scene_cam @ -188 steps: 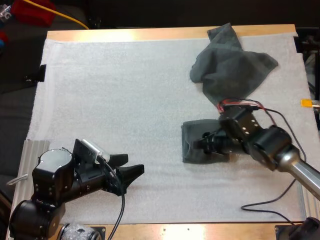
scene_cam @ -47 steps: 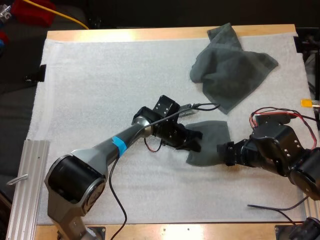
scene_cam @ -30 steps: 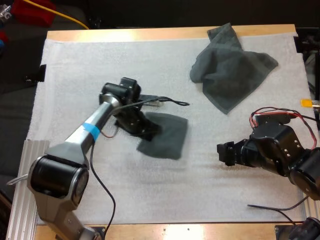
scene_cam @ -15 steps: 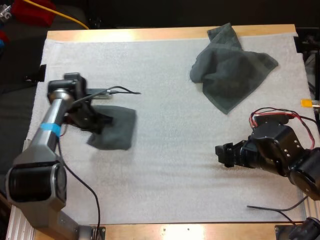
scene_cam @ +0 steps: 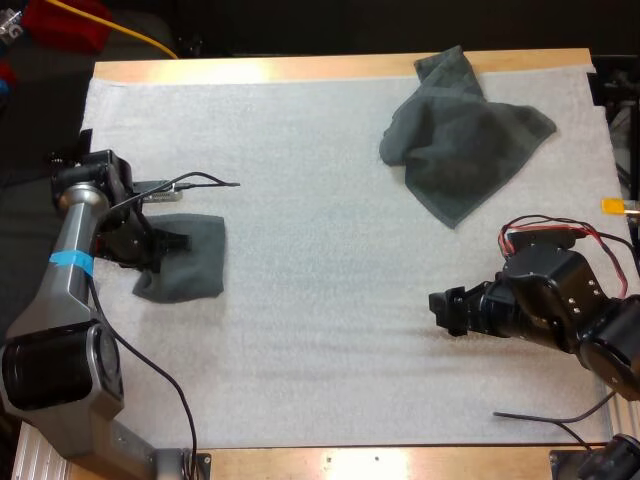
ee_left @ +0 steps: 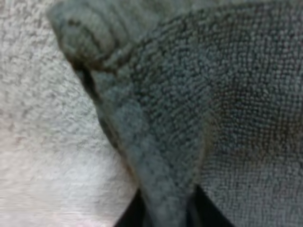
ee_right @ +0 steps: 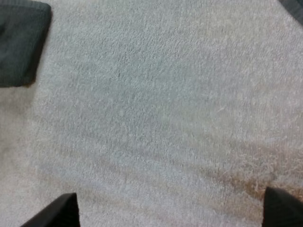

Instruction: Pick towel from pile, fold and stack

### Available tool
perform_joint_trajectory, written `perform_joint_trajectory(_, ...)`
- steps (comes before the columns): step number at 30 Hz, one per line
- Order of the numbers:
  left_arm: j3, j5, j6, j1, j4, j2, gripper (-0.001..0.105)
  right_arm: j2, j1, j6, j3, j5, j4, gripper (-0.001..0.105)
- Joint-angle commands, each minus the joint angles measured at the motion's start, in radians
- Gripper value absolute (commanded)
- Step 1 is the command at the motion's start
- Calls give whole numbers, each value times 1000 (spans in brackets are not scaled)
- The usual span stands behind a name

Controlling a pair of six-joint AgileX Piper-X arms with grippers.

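Currently left claw (scene_cam: 174, 243) pinches 1 folded towel (scene_cam: 195, 266) — 1 crumpled towel (scene_cam: 460, 150) apart; right claw (scene_cam: 439, 310) open.

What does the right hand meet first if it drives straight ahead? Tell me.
Likely nothing soon: the right hand faces bare white mat. The folded towel far ahead seems slightly off its line.

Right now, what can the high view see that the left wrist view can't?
The high view gives the crumpled towel at the far right of the mat, and the right end effector, open over bare mat. The left wrist view gives the close look: the left end effector pinching a thick ridge of the folded towel between its black fingers. Both share the folded towel and the white mat under it.
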Motion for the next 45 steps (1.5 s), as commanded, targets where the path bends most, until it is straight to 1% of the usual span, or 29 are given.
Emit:
perform_joint_trajectory(1,-3,-52,-6,1,-4,-8,28,-6,3,-9,-3,-6,7,74)
perform_joint_trajectory(2,-3,-90,-6,1,-7,-8,37,-6,3,-9,-3,-6,7,74)
perform_joint_trajectory(5,-4,-162,-13,1,-16,-19,58,-6,3,-9,-3,-6,7,74)
perform_joint_trajectory(7,-12,-170,-13,1,-19,-31,64,-6,3,-9,-3,-6,7,74)
perform_joint_trajectory(12,-41,-161,-13,1,-24,-97,64,-6,3,-13,-3,-6,7,74)
perform_joint_trajectory(15,-47,-102,-13,1,-30,-155,64,-6,3,-13,-3,-6,7,74)
perform_joint_trajectory(17,-46,-41,-13,1,-35,-207,64,-6,3,-13,-3,-6,7,74)
perform_joint_trajectory(20,-46,4,-13,-8,-35,-265,64,-6,3,-13,-3,-6,7,74)
perform_joint_trajectory(24,-46,44,-13,-41,-35,-334,64,-6,3,-13,-3,-6,7,74)
perform_joint_trajectory(26,-46,63,-13,-75,-35,-381,64,-6,3,-13,-3,-6,7,74)
perform_joint_trajectory(31,-46,64,-13,-160,-28,-463,64,-6,3,-42,-3,-6,-3,74)
perform_joint_trajectory(36,-46,64,-39,-265,-24,-539,64,-6,3,-83,-3,4,-41,74)
perform_joint_trajectory(38,-46,64,-53,-314,-17,-569,64,-6,1,-96,-3,39,-52,74)
perform_joint_trajectory(39,-46,64,-57,-323,-13,-576,64,-6,1,-99,-3,49,-52,74)
perform_joint_trajectory(41,-46,64,-59,-368,5,-602,64,-6,-1,-118,-3,110,-52,74)
perform_joint_trajectory(42,-46,64,-59,-376,9,-609,64,-6,-1,-126,-3,130,-52,74)
perform_joint_trajectory(45,-46,62,-59,-419,25,-642,64,-6,-15,-162,-3,150,-52,74)
